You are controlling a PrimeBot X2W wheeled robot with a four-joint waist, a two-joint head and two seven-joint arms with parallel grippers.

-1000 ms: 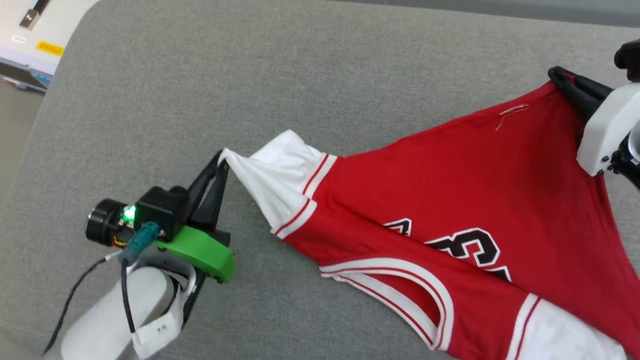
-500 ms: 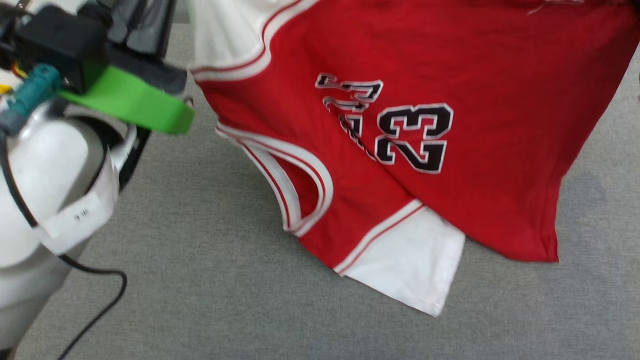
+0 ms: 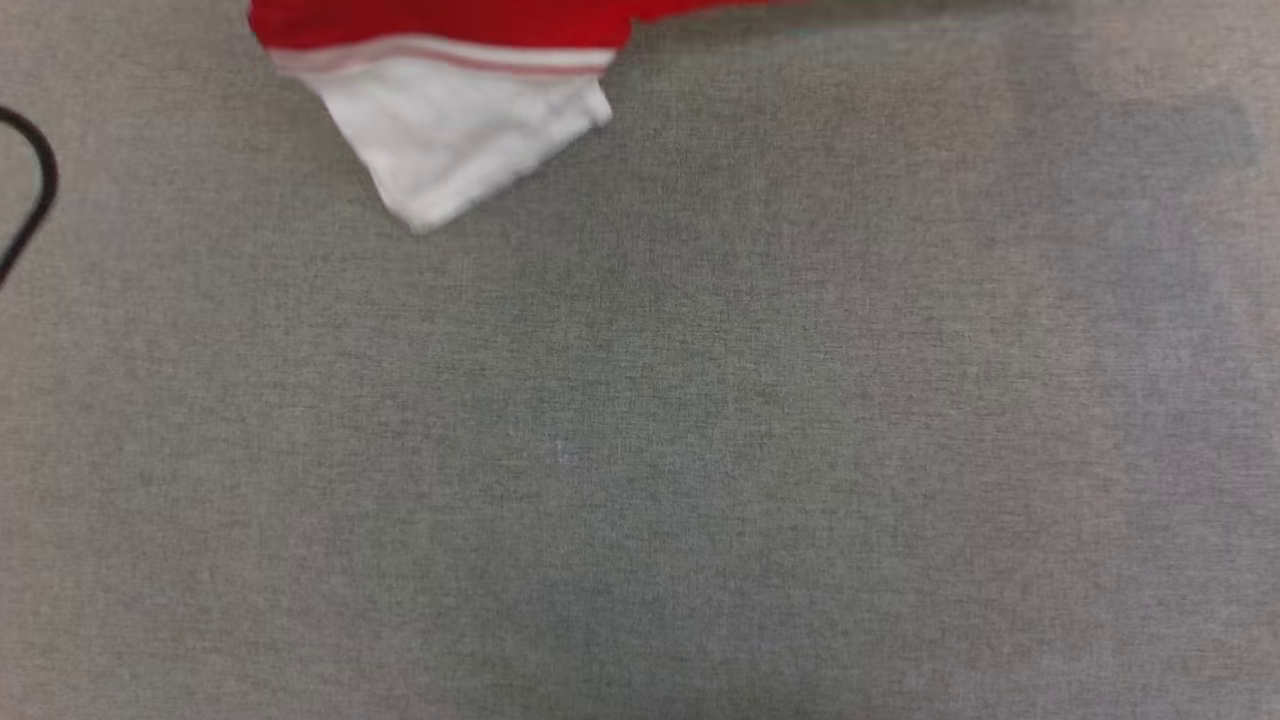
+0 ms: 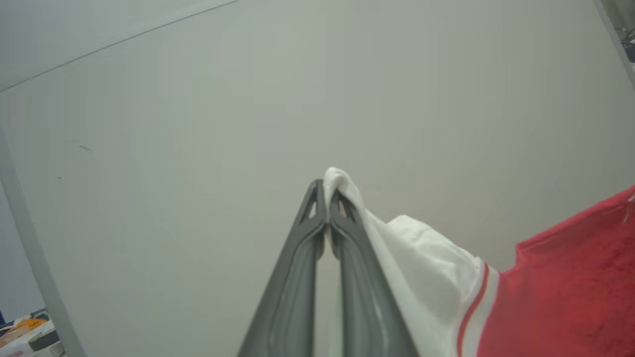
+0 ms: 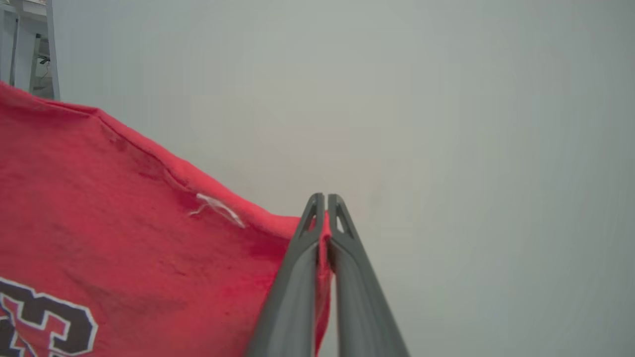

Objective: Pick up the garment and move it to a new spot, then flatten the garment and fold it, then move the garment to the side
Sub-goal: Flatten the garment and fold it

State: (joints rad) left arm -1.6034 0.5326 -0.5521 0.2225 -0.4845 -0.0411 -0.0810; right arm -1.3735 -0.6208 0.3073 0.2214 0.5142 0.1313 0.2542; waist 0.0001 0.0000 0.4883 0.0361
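at the top edge of the head view, the red t-shirt (image 3: 450, 20) is hanging with one white sleeve pointing down over the grey fabric tabletop (image 3: 700, 450). the left fingers (image 4: 292, 287) are pinching fully closed on a white sleeve tip. the right fingers (image 5: 295, 287) are clamping tight on the shirt's red edge, before a pale wall (image 5: 446, 124).

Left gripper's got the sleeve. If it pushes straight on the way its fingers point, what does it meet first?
Nothing close. Beyond the left gripper, shut on the garment by its white sleeve, the line looks free up to a plain pale surface; how far off that lies is unclear.
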